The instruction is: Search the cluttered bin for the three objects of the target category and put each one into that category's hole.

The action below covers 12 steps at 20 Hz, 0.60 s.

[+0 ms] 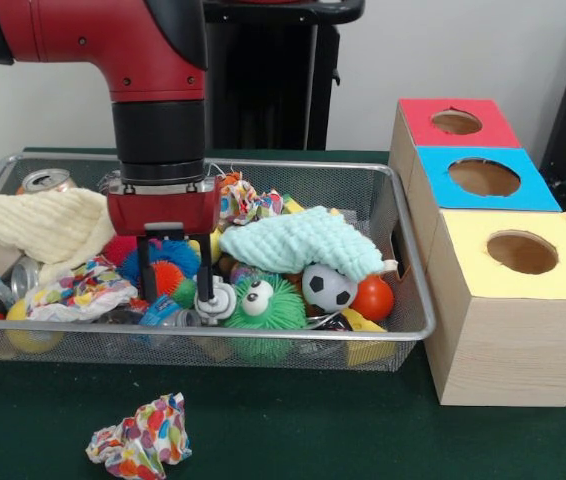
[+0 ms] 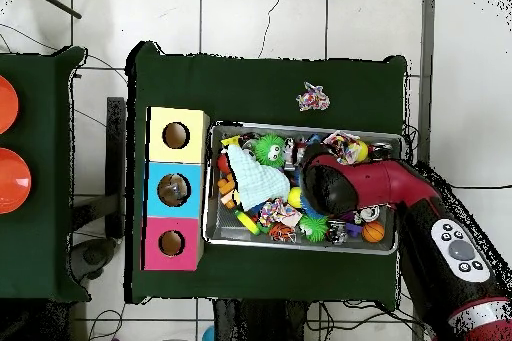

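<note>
Reaching down into the bin, end effector fingers apart, straddling clutter near the green ball, likely probing for a target.

Shiny wire-mesh metal bin, fluffy cloth towels, crinkled printed paper ball, pale matt wooden boxes, matt green worktop

A crumpled ball of colourful paper is lying on my green surface, just outside the mesh bin. Off beside that surface, two orange discs are sitting on a second green table, over a white tiled floor.
</note>
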Tool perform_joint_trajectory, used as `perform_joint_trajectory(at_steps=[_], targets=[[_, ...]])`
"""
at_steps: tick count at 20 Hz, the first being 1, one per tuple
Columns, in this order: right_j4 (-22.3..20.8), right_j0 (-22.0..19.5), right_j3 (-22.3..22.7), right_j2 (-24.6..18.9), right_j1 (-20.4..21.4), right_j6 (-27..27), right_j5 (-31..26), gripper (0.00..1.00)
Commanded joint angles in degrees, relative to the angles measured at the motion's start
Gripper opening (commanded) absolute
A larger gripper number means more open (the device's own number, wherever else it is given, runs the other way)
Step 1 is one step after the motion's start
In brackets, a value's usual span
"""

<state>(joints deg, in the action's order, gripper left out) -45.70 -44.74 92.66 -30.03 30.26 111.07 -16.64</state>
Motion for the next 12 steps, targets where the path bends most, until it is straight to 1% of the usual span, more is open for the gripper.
perform_joint_trajectory(at_steps=[1,12], targets=[[0.3,-1.1,0.3,-0.6,-2.9,-5.4,-5.6,1.0],[1.0,1.0,-1.1,1.2,-3.0,-4.9,-9.2,1.0]])
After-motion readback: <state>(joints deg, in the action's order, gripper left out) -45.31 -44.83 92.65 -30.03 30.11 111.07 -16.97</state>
